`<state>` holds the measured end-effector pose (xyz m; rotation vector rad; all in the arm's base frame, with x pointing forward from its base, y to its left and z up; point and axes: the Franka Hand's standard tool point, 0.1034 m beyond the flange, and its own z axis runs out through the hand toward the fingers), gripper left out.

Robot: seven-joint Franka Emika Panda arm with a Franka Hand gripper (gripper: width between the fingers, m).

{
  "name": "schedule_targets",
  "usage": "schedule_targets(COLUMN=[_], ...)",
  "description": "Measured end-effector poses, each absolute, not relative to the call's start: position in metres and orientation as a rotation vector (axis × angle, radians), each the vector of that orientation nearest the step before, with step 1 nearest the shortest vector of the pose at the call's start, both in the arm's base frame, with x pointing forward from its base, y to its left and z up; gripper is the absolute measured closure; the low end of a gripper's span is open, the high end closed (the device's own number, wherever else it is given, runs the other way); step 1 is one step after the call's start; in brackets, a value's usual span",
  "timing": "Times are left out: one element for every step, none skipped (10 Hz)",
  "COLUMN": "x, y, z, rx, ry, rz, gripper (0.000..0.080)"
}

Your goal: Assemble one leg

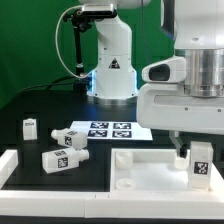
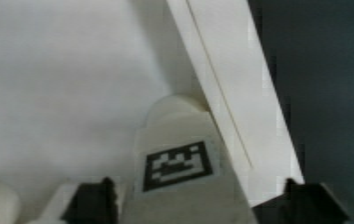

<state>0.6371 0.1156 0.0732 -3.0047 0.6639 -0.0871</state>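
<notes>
My gripper (image 1: 197, 150) is closing on a leg (image 1: 200, 168), a small white block with a black-and-white tag, which stands upright on the right end of the large white panel (image 1: 140, 170). In the wrist view the leg (image 2: 183, 150) stands between the two dark fingers (image 2: 96, 200), its tag facing the camera, with my gripper (image 2: 200, 206) closing on its sides. The panel (image 2: 67, 90) lies beneath and its edge runs diagonally. Three more legs lie loose on the table: one (image 1: 30, 127) at the exterior view's left, one (image 1: 72, 139) and one (image 1: 58, 160).
The marker board (image 1: 105, 130) lies flat in the middle of the black table. The robot base (image 1: 110, 65) stands behind it. A white raised border (image 1: 10, 165) runs along the table's front and left.
</notes>
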Motion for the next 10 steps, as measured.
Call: schedule_targets(x=[0.6371,0.6371,0.6371,0.6377,0.6378,0.6376,0.6392,0.6399,0.6391,0.6391], y=[0.1157,0.1152,0.1151,0.1147,0.1142,0.1168,0.1162,0.1162,0.1165,0.1165], z=[0.0731,0.0731,0.073,0.0729,0.0727,0.0725,0.0718,0.0714,0.0713,0.0713], rx=[-2.979,-2.945,-2.926,-2.852,-2.774,-2.663,-2.549,-2.375,-2.248,-2.222], ry=[0.761,0.879,0.939,1.128,1.296,1.508,1.678,1.879,2.004,2.031], rz=[-0.083,-0.079,-0.077,-0.069,-0.061,-0.05,-0.035,-0.027,-0.042,-0.039], gripper=[0.0388,0.0514,0.0514,0.0514,0.0514,0.0514,0.0514,0.0514,0.0514,0.0514])
